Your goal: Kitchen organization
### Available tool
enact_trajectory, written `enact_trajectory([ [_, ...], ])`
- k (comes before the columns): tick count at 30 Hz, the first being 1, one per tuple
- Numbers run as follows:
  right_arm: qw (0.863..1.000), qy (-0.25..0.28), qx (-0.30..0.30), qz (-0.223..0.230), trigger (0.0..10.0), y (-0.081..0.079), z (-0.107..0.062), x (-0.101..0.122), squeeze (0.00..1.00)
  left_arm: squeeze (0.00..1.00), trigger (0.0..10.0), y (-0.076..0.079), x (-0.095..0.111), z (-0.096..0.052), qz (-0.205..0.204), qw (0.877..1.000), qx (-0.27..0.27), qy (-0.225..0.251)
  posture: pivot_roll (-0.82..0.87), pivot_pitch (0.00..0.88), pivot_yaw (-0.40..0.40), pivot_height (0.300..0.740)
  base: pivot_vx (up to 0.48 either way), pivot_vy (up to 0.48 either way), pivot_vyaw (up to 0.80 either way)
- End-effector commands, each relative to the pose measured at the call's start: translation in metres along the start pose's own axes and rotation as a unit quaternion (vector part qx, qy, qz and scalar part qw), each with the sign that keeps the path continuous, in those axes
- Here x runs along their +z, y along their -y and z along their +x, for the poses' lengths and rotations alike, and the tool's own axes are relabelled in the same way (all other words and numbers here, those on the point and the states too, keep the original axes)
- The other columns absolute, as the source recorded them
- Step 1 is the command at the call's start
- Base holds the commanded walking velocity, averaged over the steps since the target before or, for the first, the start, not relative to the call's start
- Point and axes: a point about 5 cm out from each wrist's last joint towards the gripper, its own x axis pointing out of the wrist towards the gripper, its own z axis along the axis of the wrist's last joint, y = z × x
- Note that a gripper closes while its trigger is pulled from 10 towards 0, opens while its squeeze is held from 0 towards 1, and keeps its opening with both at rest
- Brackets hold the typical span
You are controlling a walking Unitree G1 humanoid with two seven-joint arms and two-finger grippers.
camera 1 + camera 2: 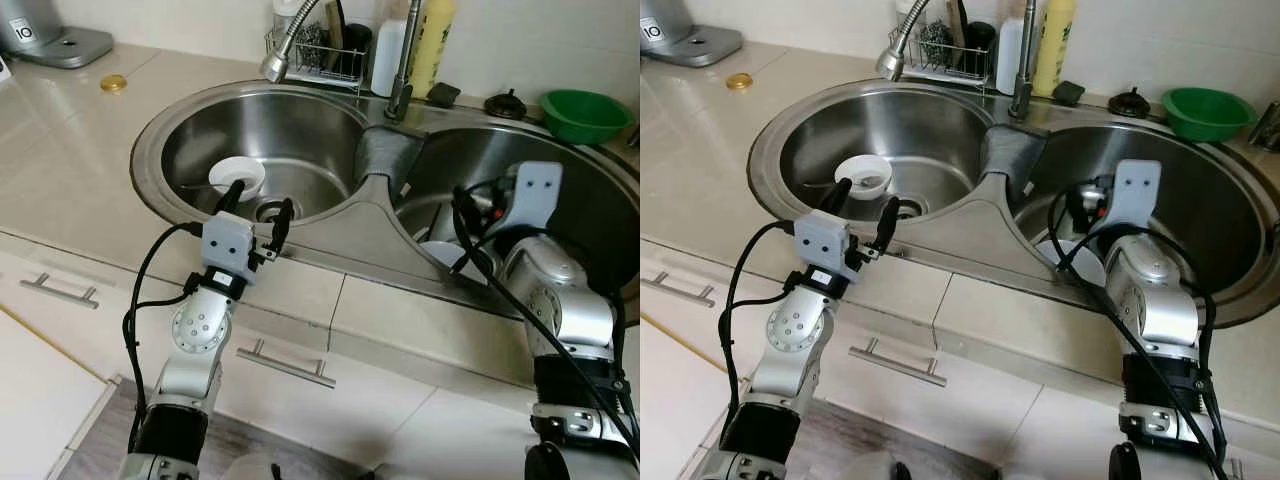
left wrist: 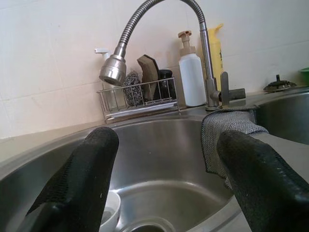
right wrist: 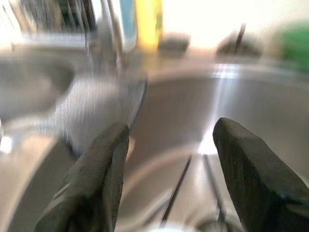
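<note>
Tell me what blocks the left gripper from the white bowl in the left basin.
Nothing visible. The open left gripper hovers over the basin's near rim, and the bowl sits just beyond it on the basin floor.

The only readable marking is "10", dark on a white label on the grey appliance [image 1: 40, 32] at the counter's far-left corner.
</note>
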Motion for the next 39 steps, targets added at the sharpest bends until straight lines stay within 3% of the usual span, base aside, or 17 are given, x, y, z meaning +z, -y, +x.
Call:
enact_trajectory([
  [1, 0.998, 0.054, -0.009, -0.015, 10.0, -0.001, -0.004, 0.015, 0.94, 0.00, 10.0, 0.004, -0.002, -0.001, -0.007, 1.000, -0.007, -0.008, 0.06, 0.000, -0.031, 0.740, 0.000, 0.000, 0.00],
  [2, 0.997, 0.081, -0.002, -0.018, 10.0, -0.004, -0.008, 0.020, 0.00, 0.00, 10.0, 0.004, -0.002, -0.001, -0.007, 1.000, -0.007, -0.007, 0.07, 0.000, -0.030, 0.740, 0.000, 0.000, 0.00],
  [3, 0.993, 0.115, 0.007, -0.021, 10.0, -0.010, -0.014, 0.026, 0.00, 0.00, 10.0, 0.004, -0.002, -0.002, -0.008, 1.000, -0.008, -0.006, 0.07, 0.000, -0.030, 0.740, 0.000, 0.000, 0.00],
  [6, 0.989, 0.140, 0.015, -0.041, 10.0, -0.016, -0.021, 0.028, 0.00, 0.00, 10.0, 0.004, -0.001, -0.002, -0.008, 1.000, -0.008, -0.005, 0.07, 0.000, -0.030, 0.740, 0.000, 0.000, 0.00],
  [12, 0.984, 0.159, 0.031, -0.073, 10.0, -0.030, -0.037, 0.016, 0.00, 0.00, 10.0, 0.006, 0.000, -0.003, -0.012, 1.000, -0.015, -0.003, 0.06, 0.000, -0.029, 0.740, 0.000, 0.000, 0.00],
  [24, 0.983, 0.169, 0.027, -0.070, 10.0, -0.034, -0.039, 0.011, 0.00, 0.00, 10.0, 0.005, 0.001, -0.002, -0.017, 1.000, -0.013, -0.001, 0.06, 0.000, -0.030, 0.740, 0.000, 0.000, 0.00],
  [39, 0.981, 0.178, 0.023, -0.069, 10.0, -0.037, -0.043, 0.009, 0.00, 0.00, 10.0, 0.005, 0.001, -0.002, -0.021, 1.000, -0.013, 0.000, 0.06, 0.000, -0.030, 0.740, -0.247, 0.000, 0.00],
])
